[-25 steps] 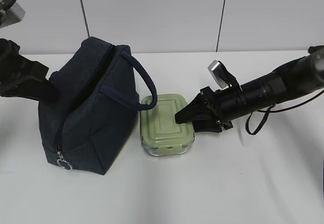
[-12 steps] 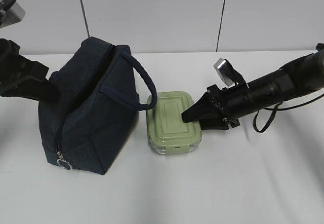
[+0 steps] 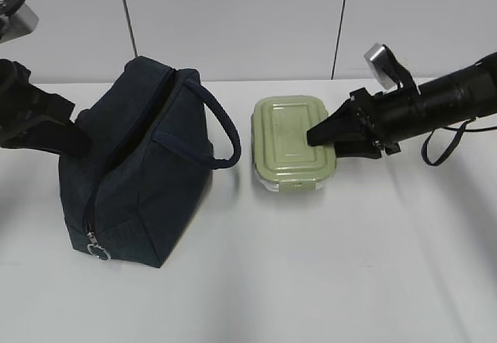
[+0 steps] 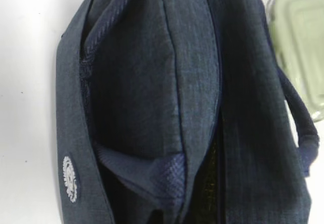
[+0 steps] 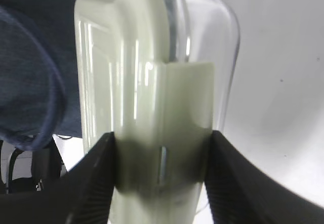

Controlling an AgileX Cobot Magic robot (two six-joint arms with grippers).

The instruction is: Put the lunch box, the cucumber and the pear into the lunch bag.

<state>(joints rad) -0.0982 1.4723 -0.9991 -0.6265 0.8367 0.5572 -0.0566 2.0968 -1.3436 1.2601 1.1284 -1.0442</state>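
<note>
The dark navy lunch bag [image 3: 147, 180] stands at the left with its top zipper open; it fills the left wrist view [image 4: 142, 82]. My left gripper [image 3: 71, 137] is at the bag's left upper edge, where a fold of fabric is pulled taut; its fingers are hidden. My right gripper [image 3: 326, 145] is shut on the right end of the sage-green lunch box [image 3: 291, 145], with one finger on the lid and one on the clear base [image 5: 147, 82]. The box is held right of the bag, apart from it, and shows in the left wrist view [image 4: 298, 36]. The cucumber and pear are out of view.
The bag's padded loop handle [image 3: 221, 126] arches toward the lunch box. The zipper's ring pull [image 3: 97, 250] hangs at the bag's lower front corner. The white table [image 3: 311, 281] meets a white panelled wall at the back.
My right gripper has carried the lunch box up and to the right, away from the bag's side. The left arm and the bag have not moved.
</note>
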